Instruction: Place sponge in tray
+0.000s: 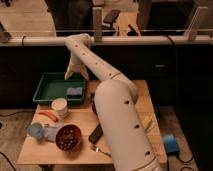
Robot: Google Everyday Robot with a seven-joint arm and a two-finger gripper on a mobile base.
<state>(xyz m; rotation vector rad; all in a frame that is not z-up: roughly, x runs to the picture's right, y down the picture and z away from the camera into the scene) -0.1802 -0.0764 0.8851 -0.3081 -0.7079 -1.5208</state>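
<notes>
The gripper (pixel 75 76) is seen above the far right part of the tray (pixel 45 86), carried on a white arm (pixel 116 112) that reaches from the near right across the table (pixel 146 107). The gripper is wide open, and nothing can be made out in its hold. The sponge (pixel 75 92), a small blue-grey pad, is found lying flat on the tray floor at the right side, just on the near side of the gripper. The dark-green tray is set at the far left of the wooden table.

Just near of the tray, a white cup (pixel 60 106) is stood upright. To its left an orange, elongated item (pixel 48 116) is laid, and nearer still a pale blue object (pixel 38 131) is placed beside a bowl (pixel 68 138) filled with dark red contents. A dark flat object (pixel 96 133) is seen right of the bowl, beside the arm. A brighter blue block (pixel 170 144) is seen off the table at the near right.
</notes>
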